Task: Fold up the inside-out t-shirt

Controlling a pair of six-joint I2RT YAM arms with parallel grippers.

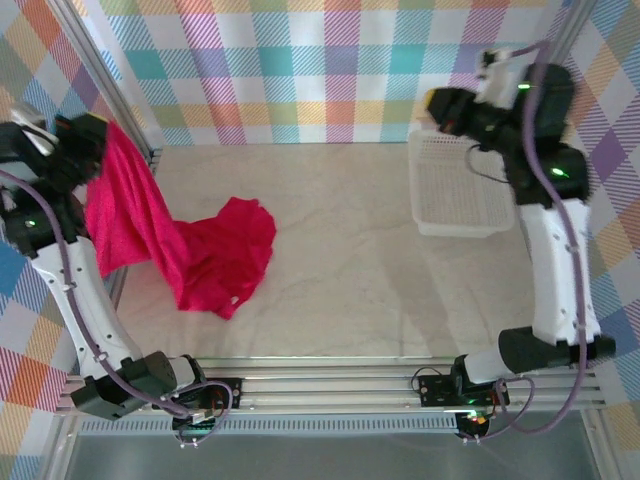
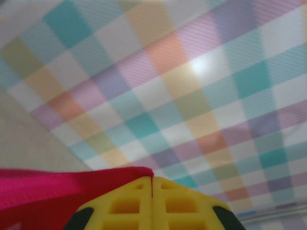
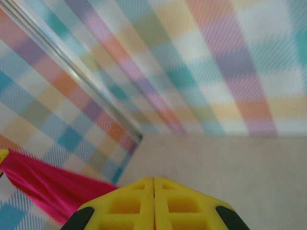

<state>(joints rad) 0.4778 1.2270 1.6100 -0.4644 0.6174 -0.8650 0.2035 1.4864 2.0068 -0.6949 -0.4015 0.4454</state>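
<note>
left gripper [image 2: 152, 191] pinches t-shirt [image 1: 200, 250] over table [image 1: 350, 260] (plaid walls [image 1: 330, 70]).

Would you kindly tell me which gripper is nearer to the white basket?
Right. The right gripper hovers by the white basket's far edge; the left gripper is across the table at the left side, holding up the red t-shirt.

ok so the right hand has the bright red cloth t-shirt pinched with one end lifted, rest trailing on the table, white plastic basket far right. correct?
Wrong hand. The left hand has the bright red cloth t-shirt pinched with one end lifted, rest trailing on the table, white plastic basket far right. The top external view shows it.
</note>
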